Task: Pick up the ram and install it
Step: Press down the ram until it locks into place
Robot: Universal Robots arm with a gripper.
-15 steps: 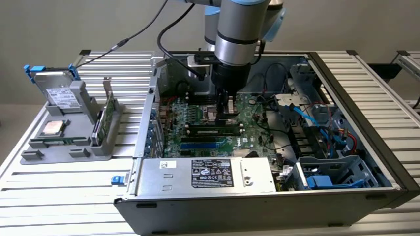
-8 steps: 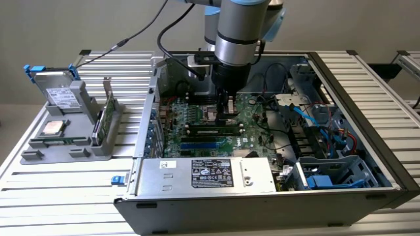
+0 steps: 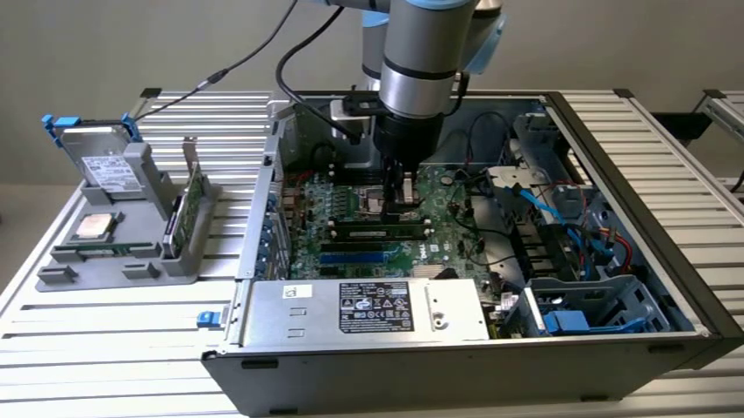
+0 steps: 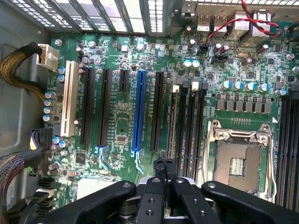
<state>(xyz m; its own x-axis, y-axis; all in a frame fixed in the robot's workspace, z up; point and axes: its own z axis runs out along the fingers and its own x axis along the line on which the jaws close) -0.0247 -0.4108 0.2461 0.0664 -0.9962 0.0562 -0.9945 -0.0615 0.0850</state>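
Ram (image 3: 375,232) seated in motherboard (image 3: 348,209) slot; pincer (image 3: 402,193) just behind; power supply (image 3: 366,309) in front.

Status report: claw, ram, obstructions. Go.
Claw shut, holding nothing, low over motherboard. Ram sits in a memory slot by the claw tips. No obstruction seen.

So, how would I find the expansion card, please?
Look at the grey stand on the exterior view's left of the open case. The card stands on edge at the stand's side nearest the case. It is the only green board with a metal bracket there.
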